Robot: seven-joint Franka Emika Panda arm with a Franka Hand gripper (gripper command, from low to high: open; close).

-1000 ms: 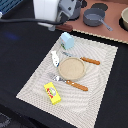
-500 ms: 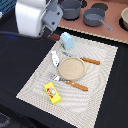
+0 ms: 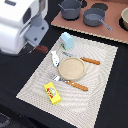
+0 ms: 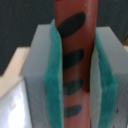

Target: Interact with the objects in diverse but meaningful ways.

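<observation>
While the arm sits up close to the exterior camera, this is how things lie:

Sausage (image 4: 75,60): dark red-brown with black grill stripes, wedged lengthwise between the two green pads (image 4: 54,75) in the wrist view. In the exterior view only its end (image 3: 42,49) pokes out from under the arm, over the dark table just off the mat's edge.

Gripper (image 4: 76,75): clamped narrow on the sausage, both pads pressed right against its sides. The big white and grey body fills the upper part of the exterior view's left.

White oblong piece (image 3: 54,58): lying on the mat, just beside the sausage end, near the plate.

Blue cup thing (image 3: 67,40): pale blue, standing at the far edge of the mat, near the white piece.

Yellow packet (image 3: 52,93): red mark on top, flat on the near part of the mat, well apart from the gripper.

Plate (image 3: 73,69): tan and round, mid-mat, with an orange-handled knife (image 3: 90,61) on its far side and an orange-handled fork (image 3: 71,83) on its near side.

Mat (image 3: 100,90): pale woven placemat on a black table (image 3: 15,75).

Pots (image 3: 94,18): grey, on a brown board (image 3: 107,31) beyond the mat.
</observation>
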